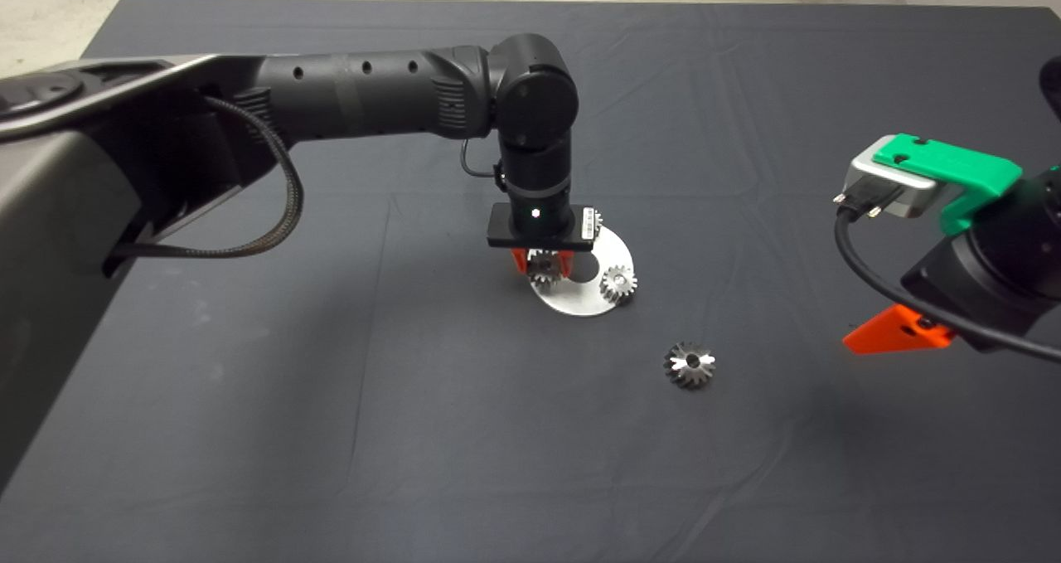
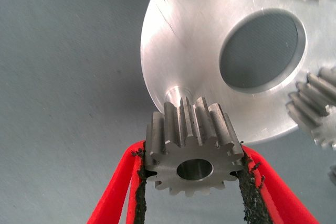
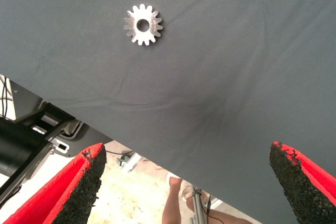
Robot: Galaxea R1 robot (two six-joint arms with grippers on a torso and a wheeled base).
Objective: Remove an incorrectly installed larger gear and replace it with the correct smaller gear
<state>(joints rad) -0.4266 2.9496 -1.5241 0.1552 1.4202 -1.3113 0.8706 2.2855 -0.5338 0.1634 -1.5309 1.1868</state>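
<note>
My left gripper (image 1: 545,269) hangs over the near left rim of the round silver plate (image 1: 580,304), shut on the smaller gear (image 2: 193,150). Its black pads (image 2: 139,192) press the gear's two sides, and the gear's bore faces the left wrist camera. Just beyond the gear, the plate (image 2: 194,45) shows a small round spot near its rim and a large round hole (image 2: 262,50). The larger gear (image 1: 690,364) lies by itself on the mat to the plate's right, also seen as the larger gear (image 3: 143,24). My right gripper (image 3: 186,182) stands open at the mat's right side, holding nothing.
A small silver gear (image 1: 618,283) sits on the plate's right side, the same gear (image 2: 315,106) showing at the wrist picture's edge. Another gear (image 1: 598,219) peeks out behind the left wrist. Beyond the mat's edge (image 3: 105,129) a person's leg (image 3: 176,205) shows.
</note>
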